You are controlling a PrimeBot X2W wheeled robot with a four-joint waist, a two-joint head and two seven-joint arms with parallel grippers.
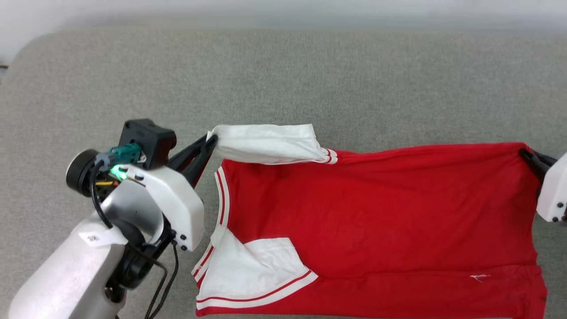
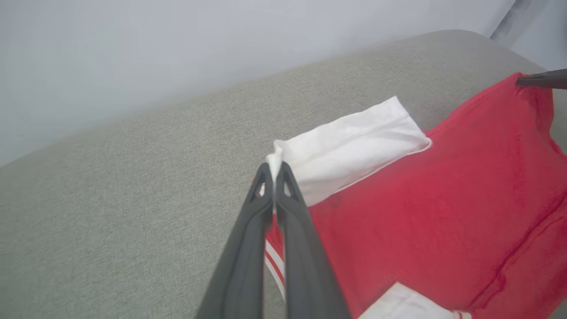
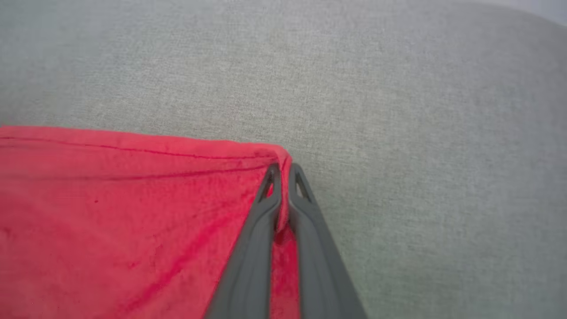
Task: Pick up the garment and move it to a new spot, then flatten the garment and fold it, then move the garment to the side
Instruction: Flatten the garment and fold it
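The work lay on a broad grey fabric surface (image 1: 283,75), finely woven and rounded at its far left corner. Behind it rose a plain pale wall (image 2: 155,53).

The garment (image 1: 376,208) was spread over the near, right-hand part of that surface with plain red cloth facing up. Its striped neckline pointed toward the robot's left and its hem toward the right, and its near edge ran off the bottom of the head view. The far sleeve (image 1: 270,144), white, lay folded along the garment's far edge. The near sleeve (image 1: 261,270), white with red-striped trim, was folded in over the red body.

The left gripper (image 1: 211,141) had its fingers pinched narrow on the far left corner of the garment — the left wrist view showed white sleeve cloth caught between the tips. The right gripper (image 1: 529,157) was likewise pressed together on the far hem corner, and the right wrist view showed red cloth gathered between its fingers. The garment's far edge ran almost straight from one grip to the other.
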